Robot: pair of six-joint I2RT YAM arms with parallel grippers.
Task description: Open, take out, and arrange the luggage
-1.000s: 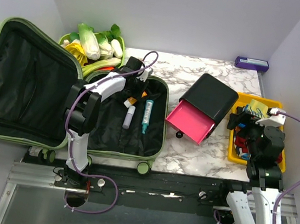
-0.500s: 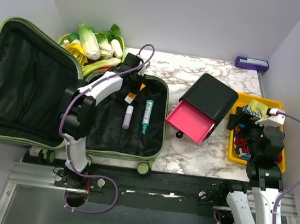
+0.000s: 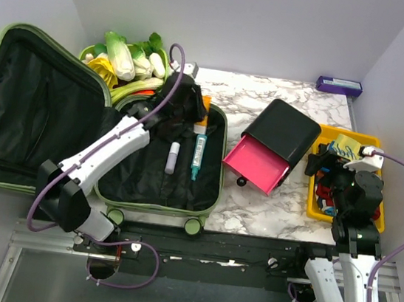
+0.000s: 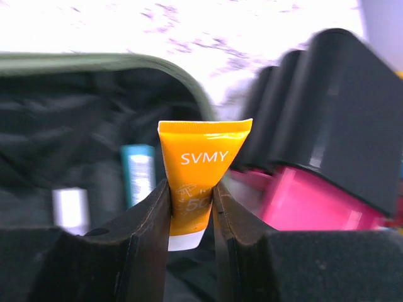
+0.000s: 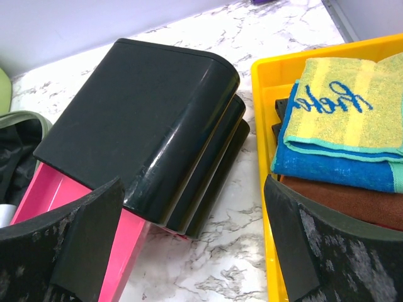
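The luggage [image 3: 27, 120] lies open at the left of the table, its black lining showing. My left gripper [image 3: 192, 112] hovers over the back right corner of its base half, shut on an orange sunscreen tube [image 4: 203, 165] that stands upright between the fingers [image 4: 151, 220]. A teal tube [image 3: 198, 156] and a white tube [image 3: 173, 158] still lie on the lining. My right gripper [image 5: 195, 233] is open and holds nothing, above the marble between the black box and the yellow tray.
A black box with a pink drawer [image 3: 273, 145] sits right of the luggage. The yellow tray [image 3: 360, 135] at the far right holds folded towels [image 5: 343, 107]. A green basket of vegetables [image 3: 125, 59] stands at the back left, a purple box [image 3: 339, 85] at the back right.
The left gripper closed on the orange tube and lifted it off the lining toward the suitcase's back right corner; its elbow swung out to the front left. The right arm stayed still.
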